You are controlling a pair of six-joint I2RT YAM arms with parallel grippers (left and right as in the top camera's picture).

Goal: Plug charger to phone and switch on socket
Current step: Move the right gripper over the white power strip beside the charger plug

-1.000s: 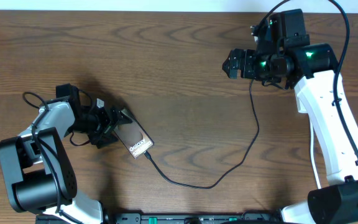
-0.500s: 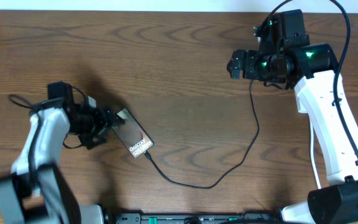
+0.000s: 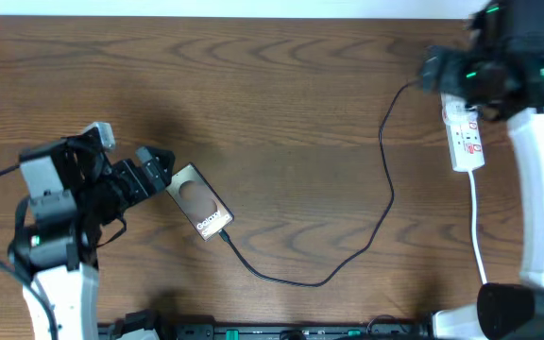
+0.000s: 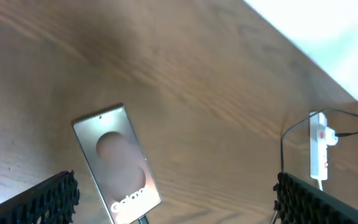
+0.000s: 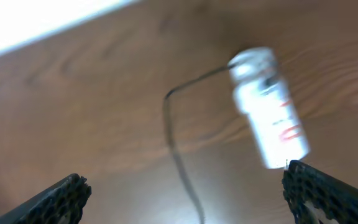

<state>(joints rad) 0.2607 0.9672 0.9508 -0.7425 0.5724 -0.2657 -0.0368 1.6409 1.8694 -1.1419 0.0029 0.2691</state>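
Left gripper (image 3: 159, 173), jaws spread wide, is raised high above the table, to the side of the phone (image 3: 201, 202).

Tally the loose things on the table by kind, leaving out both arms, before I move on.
Phone: 1
Charger cable: 1
Power strip: 1
Total: 3

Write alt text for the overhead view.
A phone lies on a wooden table, a black charger meeting its lower end and curving to a white socket. The open left gripper is raised high above the table, to the side of the phone, the right gripper by the socket.
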